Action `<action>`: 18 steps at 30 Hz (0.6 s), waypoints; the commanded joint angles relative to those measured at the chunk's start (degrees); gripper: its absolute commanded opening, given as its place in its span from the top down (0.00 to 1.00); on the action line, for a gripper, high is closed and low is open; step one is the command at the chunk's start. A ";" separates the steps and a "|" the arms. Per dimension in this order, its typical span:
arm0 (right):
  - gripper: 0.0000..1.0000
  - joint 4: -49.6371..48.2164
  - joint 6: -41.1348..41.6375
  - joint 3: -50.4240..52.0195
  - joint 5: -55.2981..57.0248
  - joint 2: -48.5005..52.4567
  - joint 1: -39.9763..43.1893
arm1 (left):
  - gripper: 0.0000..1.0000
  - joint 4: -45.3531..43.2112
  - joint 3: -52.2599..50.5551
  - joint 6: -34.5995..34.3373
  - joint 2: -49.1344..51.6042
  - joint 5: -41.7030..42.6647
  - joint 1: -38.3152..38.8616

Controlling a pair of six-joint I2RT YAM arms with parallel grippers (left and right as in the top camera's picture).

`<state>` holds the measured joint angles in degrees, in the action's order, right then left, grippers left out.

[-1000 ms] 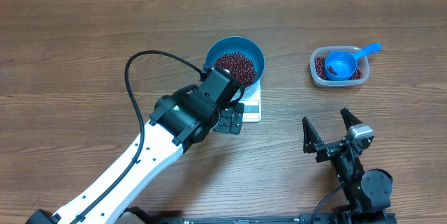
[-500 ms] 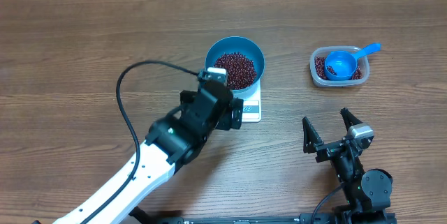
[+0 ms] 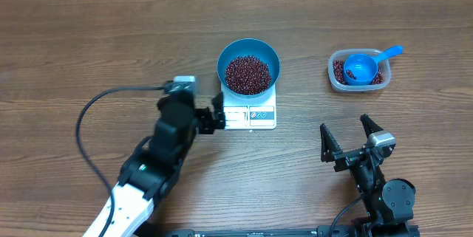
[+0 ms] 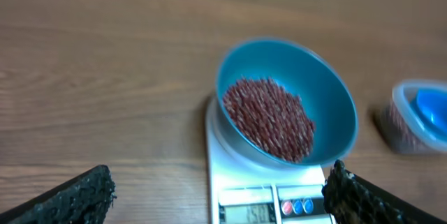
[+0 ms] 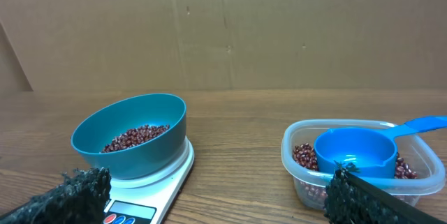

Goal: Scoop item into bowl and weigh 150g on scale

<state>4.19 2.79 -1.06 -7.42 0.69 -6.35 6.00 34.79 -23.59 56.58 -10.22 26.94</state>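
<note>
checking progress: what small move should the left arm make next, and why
Probably draw the left gripper back from the scale: it is open and empty, the bowl of beans sits on the scale, and the scoop lies in the tub.

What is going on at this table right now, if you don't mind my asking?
It is a weighing job, and nothing is being handled at this moment. The blue bowl sits on the white scale with a heap of red-brown beans in it. The left gripper hangs open beside the scale, and the right gripper is open and empty too. The scoop rests in the clear tub of leftover beans. The scale's display is too blurred to read.
</note>
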 commanded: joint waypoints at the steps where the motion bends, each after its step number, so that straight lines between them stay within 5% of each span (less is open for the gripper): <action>1: 0.00 -0.13 -0.24 0.61 0.50 -0.52 0.33 | 0.01 -3.17 -5.14 0.90 -5.70 1.84 -3.72; 18: 0.00 -0.15 -0.24 0.61 0.50 -0.52 0.33 | 0.00 -25.27 -33.79 0.87 -30.71 2.54 -10.93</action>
<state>4.25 2.79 -1.06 -7.44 0.69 -6.35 -17.37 4.62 -23.57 29.26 -8.12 16.86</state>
